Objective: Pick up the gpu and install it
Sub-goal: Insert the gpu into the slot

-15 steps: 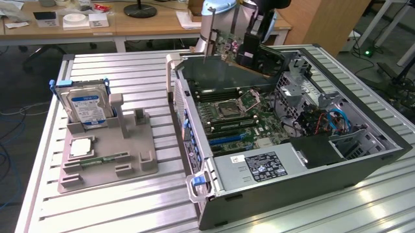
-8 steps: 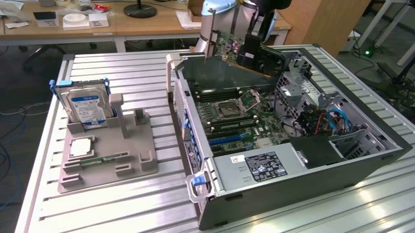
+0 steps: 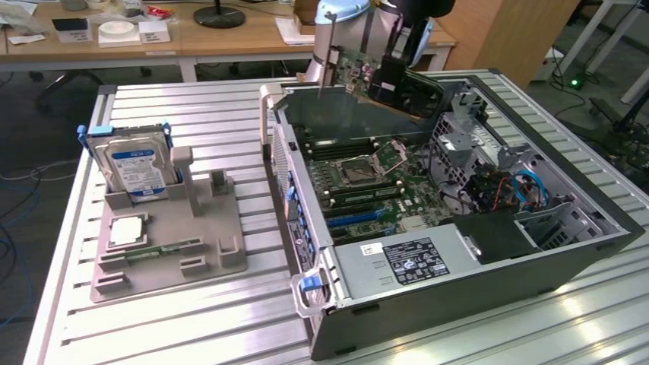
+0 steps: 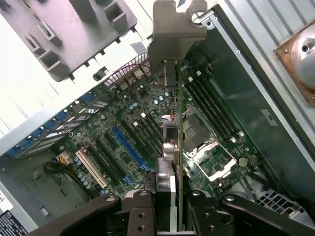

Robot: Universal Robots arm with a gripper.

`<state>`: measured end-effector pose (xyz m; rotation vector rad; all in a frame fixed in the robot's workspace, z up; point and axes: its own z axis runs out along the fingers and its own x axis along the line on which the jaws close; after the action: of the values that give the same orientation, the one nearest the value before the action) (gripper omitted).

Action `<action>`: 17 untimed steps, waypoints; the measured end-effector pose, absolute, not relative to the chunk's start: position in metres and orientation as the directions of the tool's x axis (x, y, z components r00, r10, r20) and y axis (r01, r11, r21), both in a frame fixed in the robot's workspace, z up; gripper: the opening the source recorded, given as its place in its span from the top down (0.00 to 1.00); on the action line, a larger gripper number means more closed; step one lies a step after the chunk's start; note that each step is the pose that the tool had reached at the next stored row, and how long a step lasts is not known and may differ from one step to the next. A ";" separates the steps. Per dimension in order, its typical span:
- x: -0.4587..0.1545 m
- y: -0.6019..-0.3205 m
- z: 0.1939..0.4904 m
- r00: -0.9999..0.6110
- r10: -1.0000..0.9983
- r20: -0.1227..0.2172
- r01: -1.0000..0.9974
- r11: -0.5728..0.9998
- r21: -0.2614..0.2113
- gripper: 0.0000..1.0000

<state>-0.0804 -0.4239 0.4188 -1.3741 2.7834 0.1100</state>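
Gpu, dark flat card, gripped in black hand.
On edge, long axis roughly level, pale bracket toward exterior view's left.

My table: a pale metal top of ribbed slats is carrying everything I am working over, and its raised rim is running along the far edge.
Resting on it, the exterior view's left: my grey moulded holder is sitting flat on the slats, with its slots and posts pointing up.
Resting on it, the exterior view's right: the dark computer case is lying on its side with the open face turned up.
Between them: a narrow strip of slats is separating holder and case, so they are sitting apart.
Near edge: room light is glinting off the slats in front of the case.
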 end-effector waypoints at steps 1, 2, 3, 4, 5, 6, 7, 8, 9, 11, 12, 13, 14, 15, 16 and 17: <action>-0.080 -0.424 0.418 -0.601 -0.797 -0.063 -0.799 0.599 0.048 0.72; -0.080 -0.424 0.418 -0.592 -0.803 -0.063 -0.806 0.590 0.048 0.72; -0.080 -0.424 0.417 -0.583 -0.810 -0.063 -0.813 0.581 0.048 0.72; -0.080 -0.424 0.417 -0.573 -0.817 -0.063 -0.820 0.571 0.048 0.72; -0.080 -0.424 0.417 -0.563 -0.824 -0.063 -0.826 0.561 0.048 0.72; -0.080 -0.424 0.416 -0.552 -0.831 -0.064 -0.834 0.550 0.047 0.72; -0.080 -0.424 0.416 -0.539 -0.840 -0.064 -0.842 0.537 0.047 0.72; -0.080 -0.424 0.416 -0.523 -0.850 -0.064 -0.852 0.521 0.047 0.72; -0.080 -0.424 0.415 -0.509 -0.858 -0.064 -0.861 0.507 0.047 0.72; -0.080 -0.424 0.415 -0.481 -0.874 -0.066 -0.877 0.479 0.044 0.72; -0.080 -0.424 0.415 -0.468 -0.881 -0.067 -0.883 0.467 0.040 0.72; -0.080 -0.424 0.414 -0.457 -0.887 -0.070 -0.890 0.455 0.035 0.72; -0.080 -0.424 0.414 -0.444 -0.893 -0.072 -0.896 0.443 0.031 0.72; -0.080 -0.424 0.414 -0.431 -0.899 -0.075 -0.902 0.431 0.025 0.72; -0.080 -0.424 0.414 -0.420 -0.904 -0.079 -0.907 0.420 0.018 0.72; -0.080 -0.424 0.414 -0.411 -0.908 -0.082 -0.911 0.411 0.010 0.72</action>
<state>-0.0798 -0.4240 0.4137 -1.6685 2.5852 0.0817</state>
